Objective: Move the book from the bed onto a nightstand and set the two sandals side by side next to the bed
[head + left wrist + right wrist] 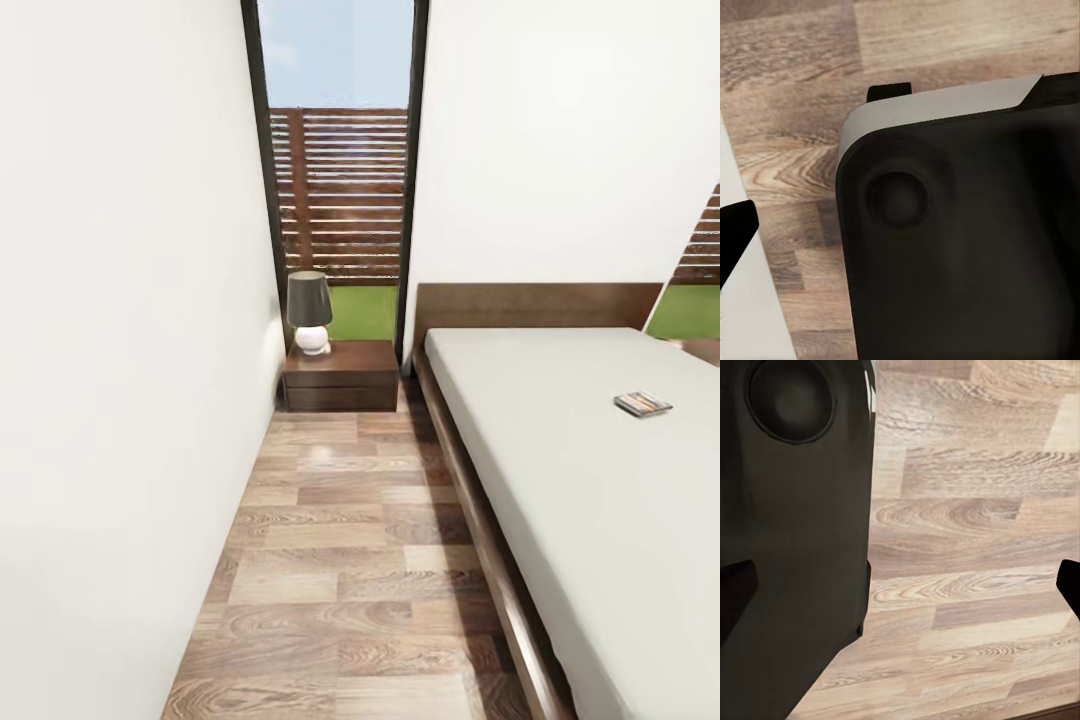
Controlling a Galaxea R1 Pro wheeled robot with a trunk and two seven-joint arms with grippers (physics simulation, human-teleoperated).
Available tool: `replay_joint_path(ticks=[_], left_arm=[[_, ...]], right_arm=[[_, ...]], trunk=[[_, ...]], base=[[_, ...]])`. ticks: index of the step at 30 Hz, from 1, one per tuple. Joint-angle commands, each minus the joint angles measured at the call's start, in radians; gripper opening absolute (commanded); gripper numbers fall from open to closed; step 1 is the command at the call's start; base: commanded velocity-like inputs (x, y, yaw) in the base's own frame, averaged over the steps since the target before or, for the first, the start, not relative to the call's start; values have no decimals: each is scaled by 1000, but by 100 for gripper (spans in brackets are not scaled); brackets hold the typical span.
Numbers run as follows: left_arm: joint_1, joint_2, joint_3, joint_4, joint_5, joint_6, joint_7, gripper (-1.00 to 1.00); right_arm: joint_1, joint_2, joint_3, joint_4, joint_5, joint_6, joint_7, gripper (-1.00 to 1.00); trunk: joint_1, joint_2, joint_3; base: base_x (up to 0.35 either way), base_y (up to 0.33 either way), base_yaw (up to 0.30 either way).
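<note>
The head view looks down a narrow aisle of wood-plank floor [345, 560] between a white wall [120, 330] on the left and the bed [600, 500] on the right. The bed's off-white mattress runs toward a dark brown headboard [535, 305] at the far wall. The book [642, 404] lies flat on the mattress, well in from the near side edge and closer to the headboard end, apart from everything else. At the far end of the aisle the nightstand [342, 376] stands just beside the head of the bed, below a tall window [340, 150] that shows a slatted wooden fence and grass. A lamp [310, 312] with a dark shade and a round white base stands on the left part of the nightstand's top. In the left wrist view a dark rounded part of the robot's body [960, 225] covers much of the floor, with one black tip of the left fingers [735, 232] at the edge; whether those fingers are open or closed cannot be told. In the right wrist view the two black tips of the right fingers [1071, 581] sit far apart at opposite edges over bare planks, spread wide and gripping nothing.
</note>
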Motion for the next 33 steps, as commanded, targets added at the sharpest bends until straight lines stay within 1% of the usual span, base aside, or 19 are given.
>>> replay_joint_path(ticks=[1,33], left_arm=[[-1,0,-9,1,9,-4,4,100],[-1,0,-9,1,9,-4,4,100]], right_arm=[[-1,0,8,1,-1,5,-3,100],[-1,0,7,1,-1,5,-3,100]], trunk=[[0,0,-1],[0,0,-1]], base=[[93,0,0],[75,0,0]])
